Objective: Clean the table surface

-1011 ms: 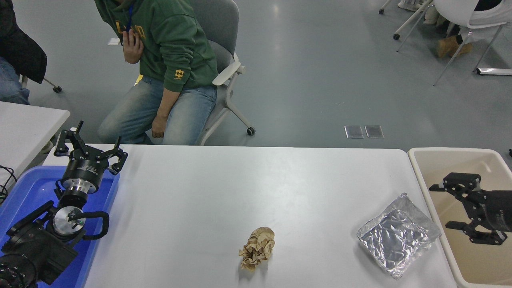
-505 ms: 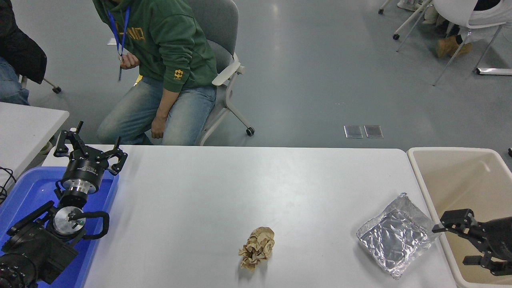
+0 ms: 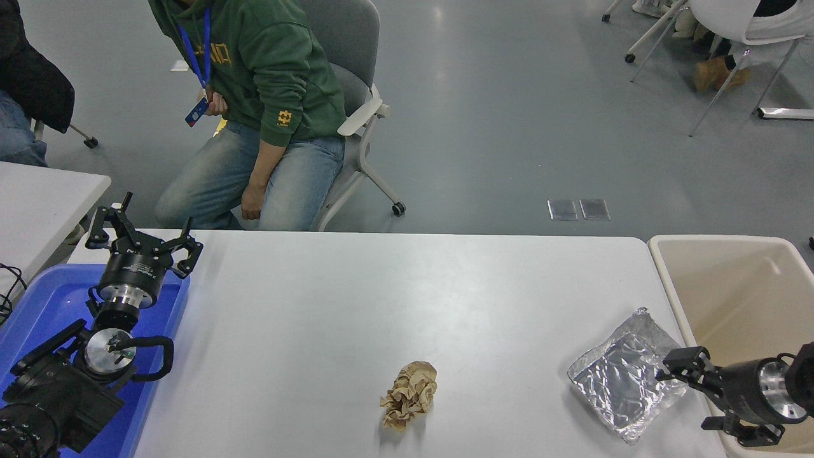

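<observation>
We see the right end effector (image 3: pixel 699 397), released, now moved left from the beige bin (image 3: pixel 731 280) to the crumpled silver foil tray (image 3: pixel 620 378) on the white worktop (image 3: pixel 381 299)

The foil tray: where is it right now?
In the head view the foil tray lies at the table surface's right end, beside the beige bin, with the open right gripper at its edge.

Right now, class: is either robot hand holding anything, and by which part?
Nothing is held. The right hand is open beside the foil tray's right edge; the left hand is open over the blue tray.
</observation>
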Motion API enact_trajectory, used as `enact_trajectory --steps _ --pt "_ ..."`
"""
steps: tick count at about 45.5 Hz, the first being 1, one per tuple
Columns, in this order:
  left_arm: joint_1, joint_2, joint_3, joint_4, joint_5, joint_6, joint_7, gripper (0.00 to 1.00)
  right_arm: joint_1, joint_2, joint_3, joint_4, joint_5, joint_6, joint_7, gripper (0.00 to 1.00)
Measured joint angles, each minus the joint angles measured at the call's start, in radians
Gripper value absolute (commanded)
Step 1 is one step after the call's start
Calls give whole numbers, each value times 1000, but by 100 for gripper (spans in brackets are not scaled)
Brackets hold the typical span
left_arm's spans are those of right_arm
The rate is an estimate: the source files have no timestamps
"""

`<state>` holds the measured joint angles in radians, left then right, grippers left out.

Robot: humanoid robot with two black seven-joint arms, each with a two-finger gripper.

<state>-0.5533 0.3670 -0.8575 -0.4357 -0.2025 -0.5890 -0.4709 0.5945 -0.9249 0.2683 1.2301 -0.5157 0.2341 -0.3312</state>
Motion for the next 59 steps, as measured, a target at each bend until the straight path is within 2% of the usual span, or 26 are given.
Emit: enact_trajectory --steps 9,15,19,22,25,28,36,45,50,59 --pt "0 0 0 0 0 0 0 100 -7 40 1 -7 16 -64 -1 97" --pt "0 0 0 0 0 0 0 100 -14 61 2 -13 21 -89 0 90" --pt "0 0 0 0 0 0 0 100 -18 71 1 -18 22 -100 1 89" --pt "0 0 0 0 0 0 0 100 -20 77 -3 -21 23 -107 2 77" --pt "0 0 0 0 0 0 0 100 -22 84 -6 -23 23 -115 3 69" --pt "0 0 0 0 0 0 0 100 -25 89 -8 -25 20 -121 4 53" --pt "0 0 0 0 0 0 0 100 -30 98 -12 -27 6 -136 8 41" --pt "0 0 0 0 0 0 0 100 -33 101 -18 -27 -35 -141 12 8" --pt "0 0 0 0 0 0 0 100 -34 102 -30 -27 -64 -141 13 1" --pt "0 0 0 0 0 0 0 100 -34 101 -44 -28 -96 -141 13 0"
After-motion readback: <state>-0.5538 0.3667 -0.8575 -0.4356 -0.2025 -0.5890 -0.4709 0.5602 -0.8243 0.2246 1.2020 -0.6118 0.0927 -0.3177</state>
